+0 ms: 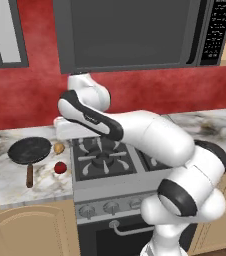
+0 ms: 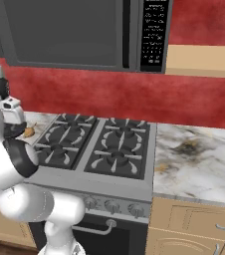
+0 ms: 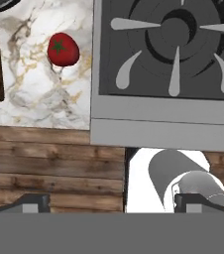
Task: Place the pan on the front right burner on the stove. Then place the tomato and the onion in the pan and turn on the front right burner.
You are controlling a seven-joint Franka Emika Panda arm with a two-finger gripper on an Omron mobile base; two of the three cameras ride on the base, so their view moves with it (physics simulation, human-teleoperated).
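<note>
**Open claw above the stove's left edge**

The claw (image 3: 112,203) stands wide and holds nothing, above the front left of the stove (image 1: 105,187). Just beside the stove, on the marble counter (image 1: 5,182), lie the tomato (image 1: 60,167) and the onion (image 1: 59,148). The pan (image 1: 29,151) sits left of them, empty, handle toward the front. A red wall (image 1: 25,95) and a microwave (image 1: 135,35) stand behind.

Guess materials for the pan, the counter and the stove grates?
All rendered, so by look only. Pan: matte black, probably coated metal; handle looks wooden, brown with grain. Counter: polished marble or stone, white with grey and tan veining. Grates: light grey, likely cast iron, over a black cooktop.
</note>
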